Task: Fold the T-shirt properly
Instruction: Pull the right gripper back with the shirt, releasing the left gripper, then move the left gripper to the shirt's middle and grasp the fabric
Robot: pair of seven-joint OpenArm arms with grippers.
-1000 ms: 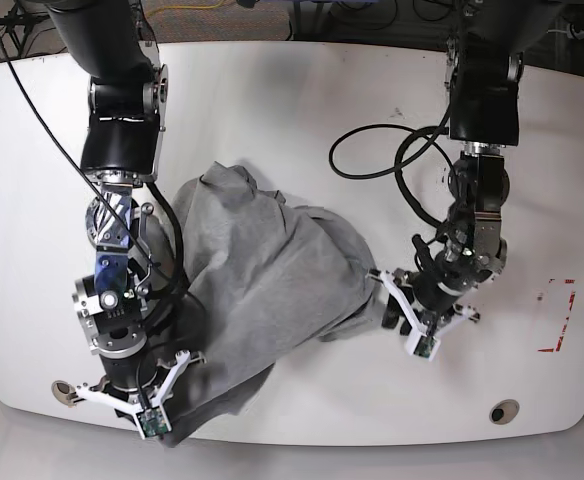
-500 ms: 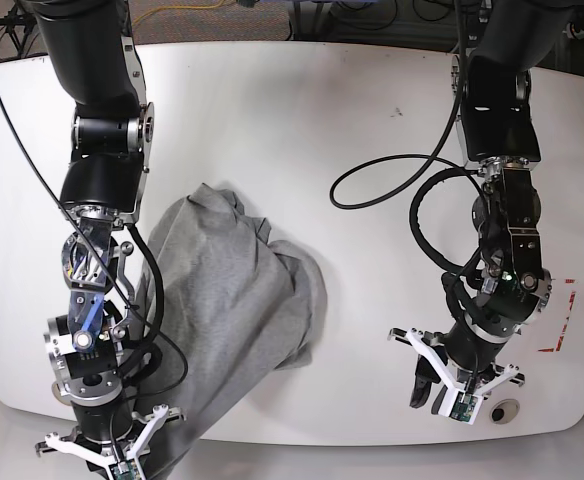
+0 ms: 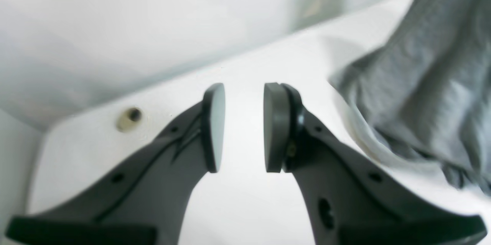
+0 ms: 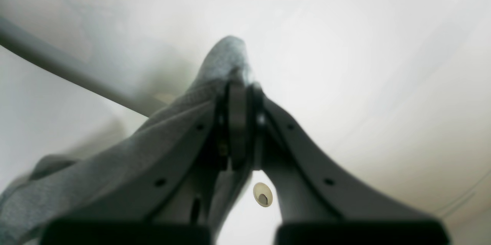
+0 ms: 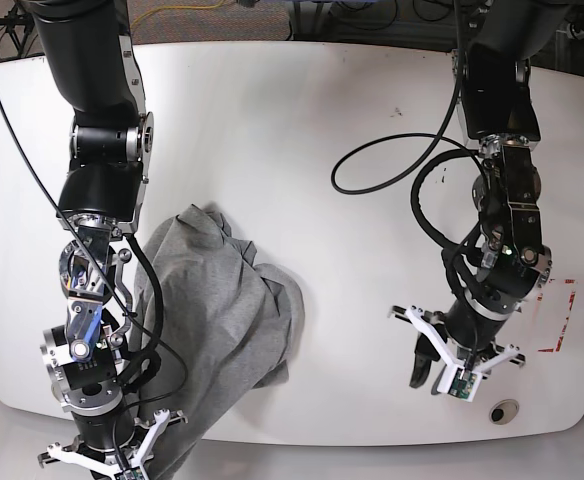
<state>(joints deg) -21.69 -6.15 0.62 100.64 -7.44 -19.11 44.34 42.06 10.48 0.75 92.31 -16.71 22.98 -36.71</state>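
Inspection: T-shirt bunched at the counter's front edge, one pincer engaged, one idle.

My right pincer [image 4: 238, 130] is clamped fully on a fold of the T-shirt [image 5: 217, 310], grey cloth pinched between the pads and draped off to one side. My left pincer [image 3: 239, 126] stands partly open and holds nothing, hanging over bare white counter [image 5: 302, 130] well apart from the cloth in the base view. The garment lies crumpled in a heap near the front edge, partly lifted toward my right pincer. I judge it soft, light and limp: it will sag and slide wherever unsupported, so a hem corner or shoulder seam is the sound place to grip. No lettering is visible. No containers are present; nothing to report there.
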